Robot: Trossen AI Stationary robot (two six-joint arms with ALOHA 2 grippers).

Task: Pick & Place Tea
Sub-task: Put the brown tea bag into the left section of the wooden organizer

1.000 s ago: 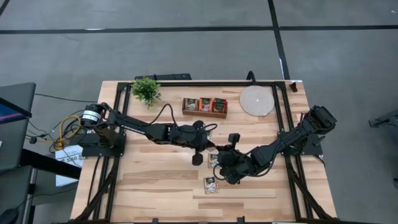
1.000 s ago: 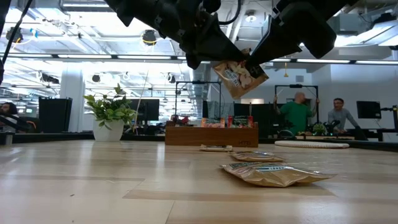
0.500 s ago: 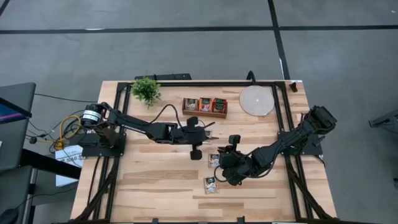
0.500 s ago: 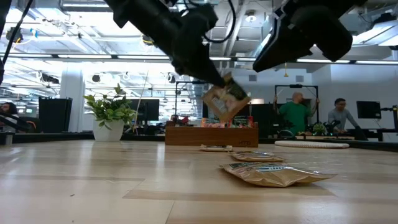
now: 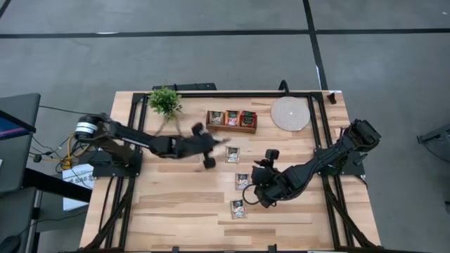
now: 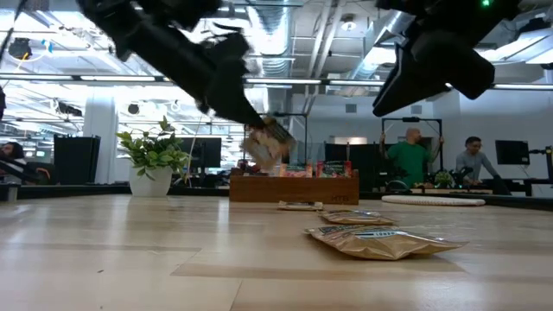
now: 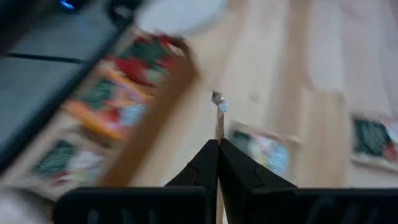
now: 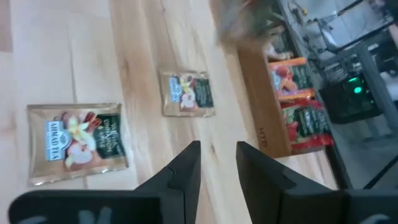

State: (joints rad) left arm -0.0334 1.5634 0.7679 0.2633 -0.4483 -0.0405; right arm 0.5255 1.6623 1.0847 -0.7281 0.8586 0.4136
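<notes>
The left pincer (image 5: 212, 146) is pressed together on a tea sachet (image 6: 267, 143), which it carries tilted in the air above the counter (image 5: 176, 204); in the left wrist view its two dark fingers (image 7: 214, 168) meet at the tips, with the sachet's thin edge standing up between them. Just beyond this pincer sits the brown wooden tray (image 5: 231, 127), with red-orange and pale sachets standing in its compartments. Just beside the pincer, toward the right arm, a loose sachet (image 5: 232, 154) lies flat on the counter. To the pincer's other side and farther back stands a small potted plant (image 5: 165, 102).

The right pincer (image 5: 258, 188) hangs low over the middle of the counter, its fingers (image 8: 186, 168) parted with a narrow gap and nothing between them. A second flat sachet (image 5: 242, 180) lies just beside it on the side toward the left arm, and a third sachet (image 5: 238, 209) lies near it, toward the counter's front edge. In the right wrist view two sachets lie ahead of its fingers, with the tray past them. The round pale disc (image 5: 290, 113) rests well behind this pincer, beside the tray's end.

In the low view, people (image 6: 413, 158) stand in the room far beyond the counter.
</notes>
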